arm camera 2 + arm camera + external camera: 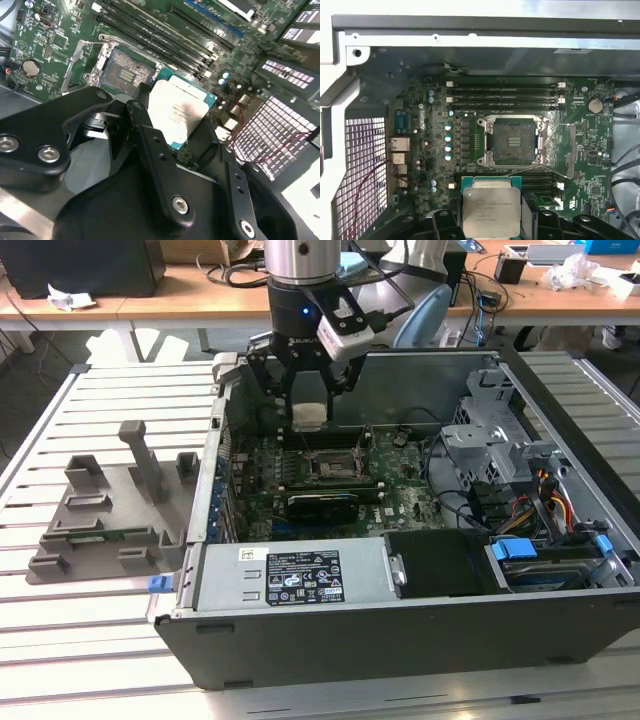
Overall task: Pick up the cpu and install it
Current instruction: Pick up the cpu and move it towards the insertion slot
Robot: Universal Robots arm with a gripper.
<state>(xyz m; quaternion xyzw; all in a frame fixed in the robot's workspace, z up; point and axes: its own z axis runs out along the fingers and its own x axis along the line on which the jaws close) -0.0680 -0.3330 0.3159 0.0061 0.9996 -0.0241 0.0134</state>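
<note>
Black fingers [150,145] of the end effector [177,127] are clamping the cpu [181,111] by its edges, holding it flat with its silver plate facing up, above the motherboard [592,185]. It is hovering just beside the open, bare socket [512,141], inside the computer case [400,640] lying on the slatted tabletop [110,400].

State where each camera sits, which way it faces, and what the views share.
Exterior view: off the arm, raised, looking down into the open case; shows the arm and gripper over the motherboard.
First wrist view: on the arm, looking straight down at the socket; fingers flank the cpu.
Second wrist view: on the arm, looking obliquely past the gripper's black links at the cpu and socket.
Shared: both wrist views show the held cpu and the empty socket.
</note>
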